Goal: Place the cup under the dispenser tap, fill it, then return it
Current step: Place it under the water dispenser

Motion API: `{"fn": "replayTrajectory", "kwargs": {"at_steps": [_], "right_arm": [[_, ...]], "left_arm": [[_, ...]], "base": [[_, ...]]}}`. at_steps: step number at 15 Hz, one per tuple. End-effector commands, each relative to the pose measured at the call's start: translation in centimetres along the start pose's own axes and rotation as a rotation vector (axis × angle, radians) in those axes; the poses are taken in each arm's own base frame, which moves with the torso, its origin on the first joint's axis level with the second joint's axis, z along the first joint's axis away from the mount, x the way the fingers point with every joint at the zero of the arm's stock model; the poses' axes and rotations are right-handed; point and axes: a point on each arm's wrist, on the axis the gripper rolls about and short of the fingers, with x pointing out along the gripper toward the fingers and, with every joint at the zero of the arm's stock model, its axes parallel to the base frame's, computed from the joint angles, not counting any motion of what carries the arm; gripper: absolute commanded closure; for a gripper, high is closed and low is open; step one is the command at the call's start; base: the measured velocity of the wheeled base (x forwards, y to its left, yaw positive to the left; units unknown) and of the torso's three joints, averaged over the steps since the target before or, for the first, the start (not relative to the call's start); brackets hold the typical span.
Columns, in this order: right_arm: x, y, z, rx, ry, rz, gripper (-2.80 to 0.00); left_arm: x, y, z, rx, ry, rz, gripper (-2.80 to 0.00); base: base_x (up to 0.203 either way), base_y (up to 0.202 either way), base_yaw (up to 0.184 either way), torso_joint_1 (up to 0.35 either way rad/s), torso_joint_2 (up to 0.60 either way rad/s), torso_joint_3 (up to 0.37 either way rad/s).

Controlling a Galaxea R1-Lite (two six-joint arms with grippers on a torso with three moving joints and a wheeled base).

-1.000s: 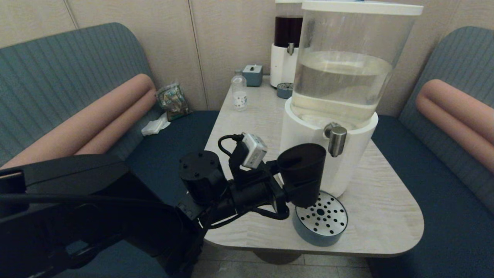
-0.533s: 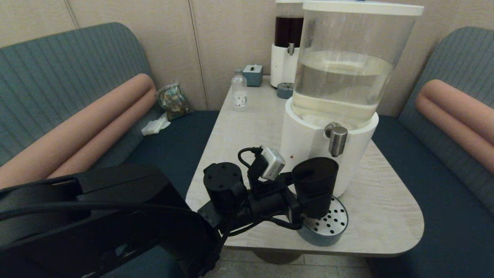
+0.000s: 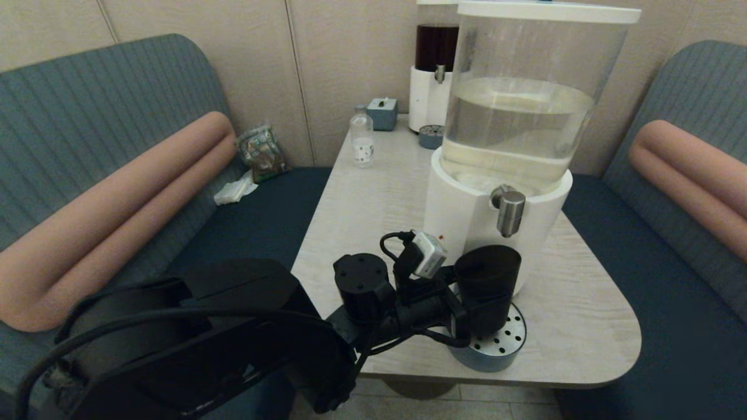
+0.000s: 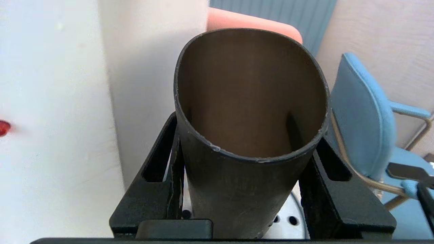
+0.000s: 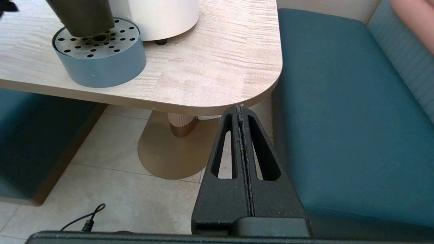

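Blue benches (image 3: 105, 116) are sitting on both sides of a pale table (image 3: 373, 192), and a big dispenser (image 3: 513, 116) is standing on it. Near the front edge, the left gripper (image 3: 467, 300) is squeezing the dark cup (image 3: 487, 280) from both sides, holding it upright over the holey drip tray (image 3: 502, 344), right below the steel tap (image 3: 510, 213). Down low by the table's corner, the right gripper (image 5: 241, 112) is resting with its fingers pressed together.

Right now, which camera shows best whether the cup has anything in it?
The left wrist view: it looks straight into the cup, which looks empty. The head view shows the cup from outside, under the dispenser tap; the right wrist view catches only its lower wall.
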Motion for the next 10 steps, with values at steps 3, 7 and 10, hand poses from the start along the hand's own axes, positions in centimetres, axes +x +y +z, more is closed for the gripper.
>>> {"fn": "replayTrajectory", "kwargs": {"at_steps": [3, 7, 10], "right_arm": [[0.00, 0.00, 0.00, -0.001, 0.000, 0.001, 0.00], [0.01, 0.00, -0.04, -0.001, 0.001, 0.001, 0.00], [0.00, 0.00, 0.00, -0.001, 0.000, 0.001, 0.00]], "left_arm": [[0.02, 0.15, -0.91, -0.006, 0.011, -0.001, 0.00], [0.07, 0.16, -0.68, -0.018, 0.002, -0.002, -2.80], [-0.02, 0.09, -0.53, -0.018, -0.001, -0.002, -2.80]], "base": [[0.000, 0.000, 0.000, 0.000, 0.00, 0.000], [0.000, 0.000, 0.000, 0.000, 0.00, 0.000], [0.000, 0.000, 0.000, 0.000, 0.00, 0.000]]}}
